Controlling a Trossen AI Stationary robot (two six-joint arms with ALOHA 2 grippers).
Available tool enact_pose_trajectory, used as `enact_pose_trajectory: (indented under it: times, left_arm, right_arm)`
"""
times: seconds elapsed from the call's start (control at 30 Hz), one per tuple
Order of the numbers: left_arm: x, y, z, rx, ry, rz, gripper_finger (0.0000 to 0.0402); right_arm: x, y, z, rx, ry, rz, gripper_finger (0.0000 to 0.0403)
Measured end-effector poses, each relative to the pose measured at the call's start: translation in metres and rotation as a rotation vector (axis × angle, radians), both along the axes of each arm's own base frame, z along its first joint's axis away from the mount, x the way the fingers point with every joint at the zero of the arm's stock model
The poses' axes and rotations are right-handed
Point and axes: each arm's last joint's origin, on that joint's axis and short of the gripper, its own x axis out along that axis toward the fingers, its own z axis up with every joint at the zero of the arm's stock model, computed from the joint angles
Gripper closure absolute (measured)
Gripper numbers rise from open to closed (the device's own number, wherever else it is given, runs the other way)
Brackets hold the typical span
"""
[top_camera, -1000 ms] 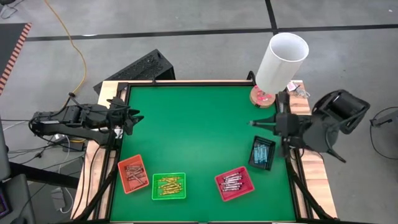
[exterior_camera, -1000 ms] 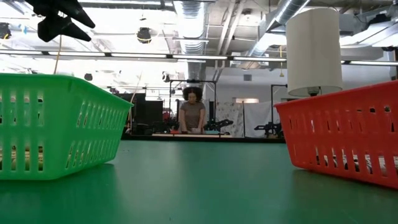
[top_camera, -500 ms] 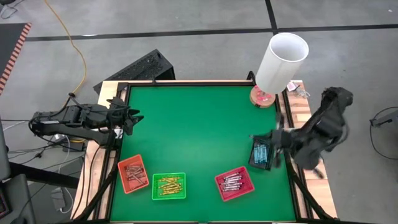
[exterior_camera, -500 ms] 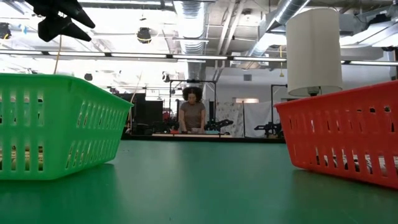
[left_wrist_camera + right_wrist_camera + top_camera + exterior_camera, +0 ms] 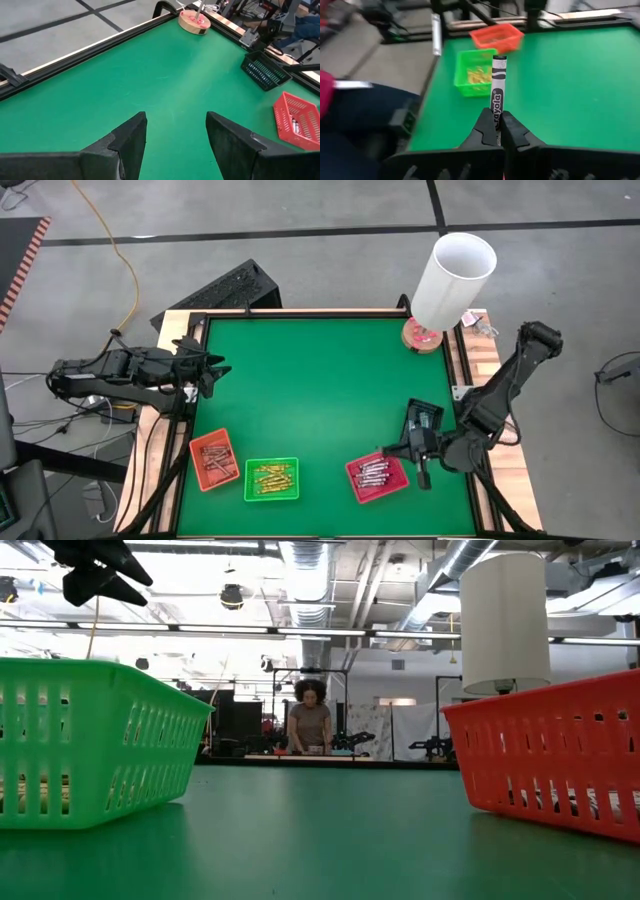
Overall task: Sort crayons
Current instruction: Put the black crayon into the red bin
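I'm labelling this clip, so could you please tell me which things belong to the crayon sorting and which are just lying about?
Job:
- grey crayon held in the right gripper
- crayons in the trays
- orange tray, green tray, red tray, black tray

Lying about:
- white tube on a wooden base
- left gripper, open, waiting at the table's edge

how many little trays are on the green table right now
4: orange tray, green tray and red tray near the front edge, and black tray farther back by the right edge, partly under the right arm.
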Motion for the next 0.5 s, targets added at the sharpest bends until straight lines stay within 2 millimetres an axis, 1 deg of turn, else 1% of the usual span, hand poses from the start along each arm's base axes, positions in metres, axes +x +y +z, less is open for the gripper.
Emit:
enact_pose_trajectory:
  times: [0.1,0.33,0.5]
  left_arm:
    - [0.000,0.000,0.000,0.006,0.003,-0.003,0.0207]
    - [0.000,0.000,0.000,0.008,0.004,-0.005,0.0207]
    - [0.000,0.000,0.000,0.024,0.013,-0.015,0.0207]
  right_arm:
    - [0.010,0.000,-0.011,0.052,-0.018,0.047,0.0403]
    - [0.036,0.003,-0.044,0.034,0.110,0.092,0.0403]
    - [0.051,0.007,-0.068,0.067,0.227,0.155,0.0403]
